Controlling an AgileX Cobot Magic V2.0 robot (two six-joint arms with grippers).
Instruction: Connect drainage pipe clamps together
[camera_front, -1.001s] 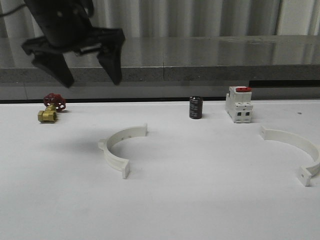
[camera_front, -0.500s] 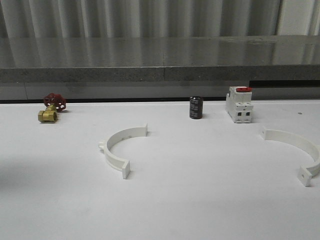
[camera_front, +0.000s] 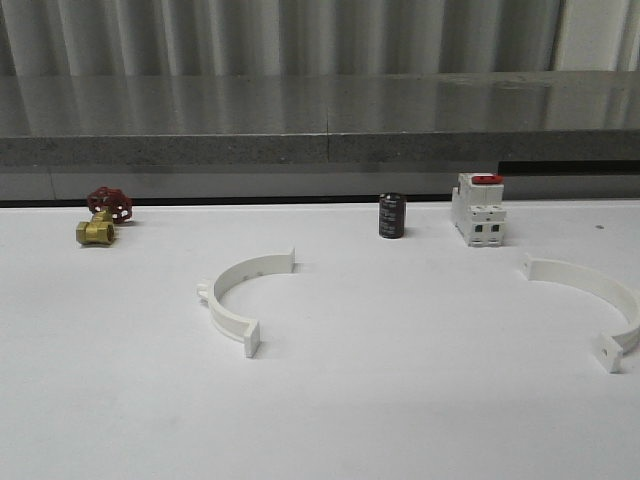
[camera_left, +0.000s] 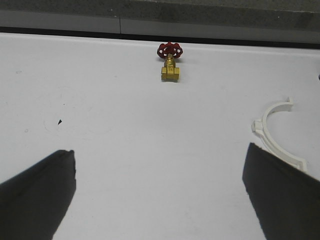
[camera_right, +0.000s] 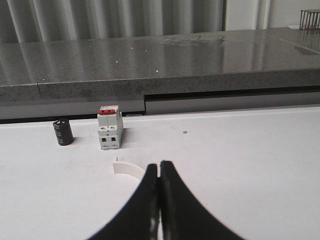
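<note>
Clamps lie apart on white table (camera_front: 400, 400): left clamp (camera_front: 237, 298) centre-left of front frame, right clamp (camera_front: 598, 304) at right edge. Left gripper (camera_left: 160, 200) fingers spread wide, holding nothing; right gripper (camera_right: 159, 200) fingers pressed together, empty.

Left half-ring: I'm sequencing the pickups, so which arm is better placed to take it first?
Left. Its open gripper has the left half-ring beside one finger; the right gripper is shut, over the other half-ring.

Two white half-ring clamps are lying flat, well apart: one (camera_left: 272, 134) beside the spread left claw (camera_left: 160, 190), the other (camera_right: 126, 168) just beyond the closed right claw (camera_right: 159, 200).
</note>
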